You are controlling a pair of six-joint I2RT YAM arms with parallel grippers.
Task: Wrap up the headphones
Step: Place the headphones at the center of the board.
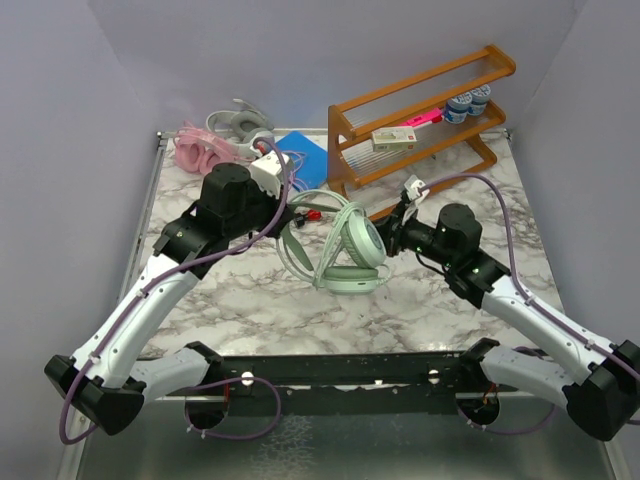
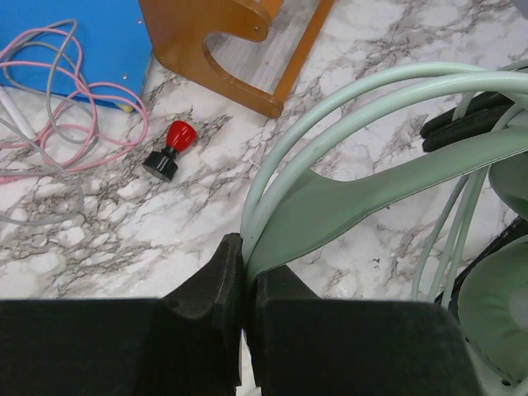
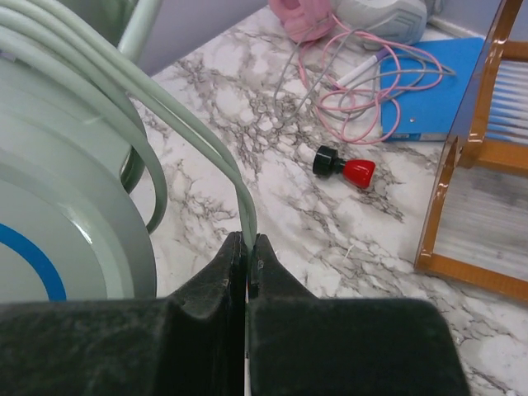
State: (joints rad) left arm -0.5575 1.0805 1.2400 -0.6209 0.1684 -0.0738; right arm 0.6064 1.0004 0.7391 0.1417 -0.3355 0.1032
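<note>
Pinching the mint green headband [image 2: 355, 202], the left hand [image 2: 242, 252] is closed on it; the right hand [image 3: 246, 247] clamps the matching cable [image 3: 237, 188]. The mint green headphones [image 1: 352, 258] are held above the marble surface [image 1: 260, 312] just in front of the wooden rack [image 1: 420, 110].

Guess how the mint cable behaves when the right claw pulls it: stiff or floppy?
Probably floppy: the mint cable curves in loose loops by the ear cup. Likely thin and smooth, so it may slip through the shut right claw under a hard tug. The headset probably won't drag, since the left claw pins its headband.
</note>
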